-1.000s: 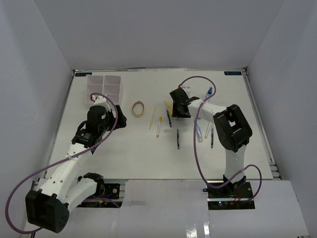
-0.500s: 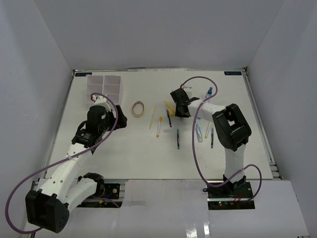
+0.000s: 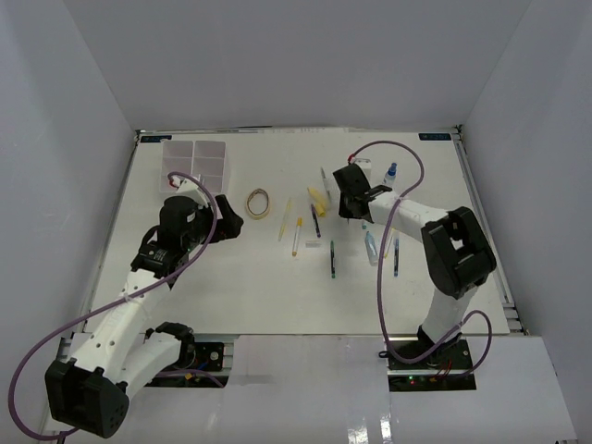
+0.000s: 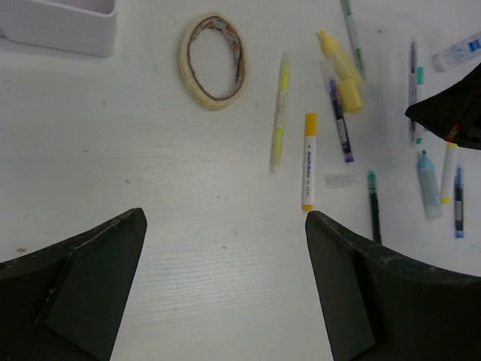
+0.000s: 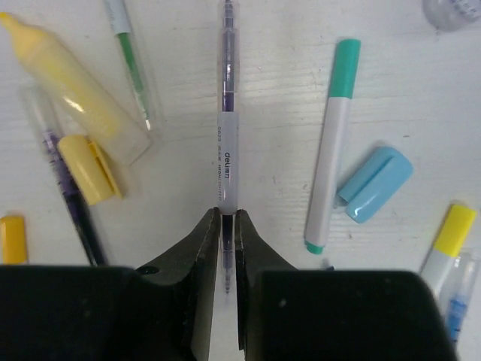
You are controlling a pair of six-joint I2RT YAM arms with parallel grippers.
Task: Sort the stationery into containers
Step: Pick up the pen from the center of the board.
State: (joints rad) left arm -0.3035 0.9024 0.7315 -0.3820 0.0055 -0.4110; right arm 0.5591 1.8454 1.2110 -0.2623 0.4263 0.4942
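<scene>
The right gripper pinches a clear pen far to the right of the white tray, and the left gripper is spread wide just below the tray.

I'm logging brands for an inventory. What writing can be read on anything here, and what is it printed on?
"deli": along the barrel of the clear pen clamped in the right gripper, seen in the right wrist view.
Smaller print next to it on the same barrel: too blurred to read.
Dark print along the white marker with yellow cap, in the left wrist view: too small to read.
No other writing can be made out.
</scene>
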